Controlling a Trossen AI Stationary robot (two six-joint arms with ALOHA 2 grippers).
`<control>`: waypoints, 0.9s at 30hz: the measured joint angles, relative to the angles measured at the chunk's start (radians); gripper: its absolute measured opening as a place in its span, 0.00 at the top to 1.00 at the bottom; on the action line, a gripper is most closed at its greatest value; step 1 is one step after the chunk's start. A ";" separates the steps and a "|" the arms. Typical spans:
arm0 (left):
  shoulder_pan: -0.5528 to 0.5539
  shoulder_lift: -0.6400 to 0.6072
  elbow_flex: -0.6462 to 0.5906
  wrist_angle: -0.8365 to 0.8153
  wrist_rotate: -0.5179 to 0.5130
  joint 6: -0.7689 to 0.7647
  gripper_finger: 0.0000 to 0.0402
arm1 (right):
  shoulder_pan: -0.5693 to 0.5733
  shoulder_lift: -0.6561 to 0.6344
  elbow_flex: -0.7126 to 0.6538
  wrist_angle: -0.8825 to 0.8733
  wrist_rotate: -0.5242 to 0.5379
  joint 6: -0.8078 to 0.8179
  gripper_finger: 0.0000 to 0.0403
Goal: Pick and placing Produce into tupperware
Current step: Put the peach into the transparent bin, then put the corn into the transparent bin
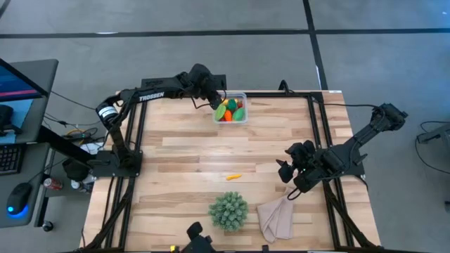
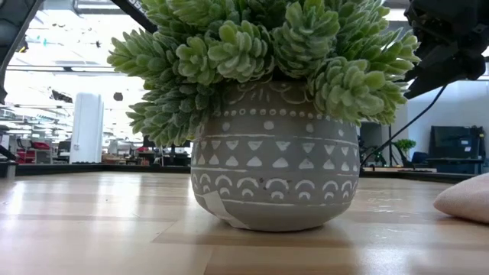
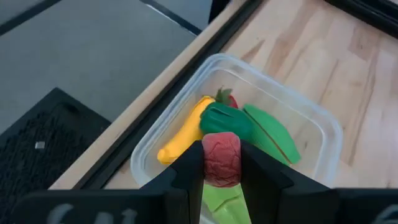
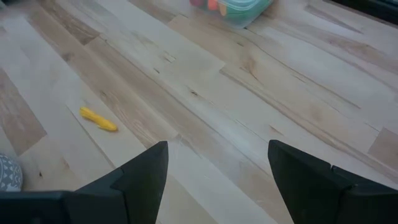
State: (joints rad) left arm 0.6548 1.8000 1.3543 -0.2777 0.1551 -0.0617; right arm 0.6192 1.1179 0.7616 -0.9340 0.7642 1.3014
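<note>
At the high view's upper centre, the left gripper (image 3: 222,167) clenches a red berry (image 3: 221,159) directly above the tupperware (image 3: 328,138). The right gripper (image 4: 217,163), lower right, hangs released.

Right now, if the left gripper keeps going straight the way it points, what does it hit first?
Likely the produce already in the tupperware. The left gripper, shut on a red piece, points down into it; depth is unclear.
</note>
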 joint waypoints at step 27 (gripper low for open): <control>-0.001 0.036 0.003 -0.056 0.030 -0.042 0.62 | -0.087 0.000 0.000 0.000 0.048 -0.001 0.33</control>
State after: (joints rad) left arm 0.6537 1.8364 1.3578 -0.3339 0.1847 -0.1037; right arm 0.5326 1.1179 0.7616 -0.9340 0.8120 1.3003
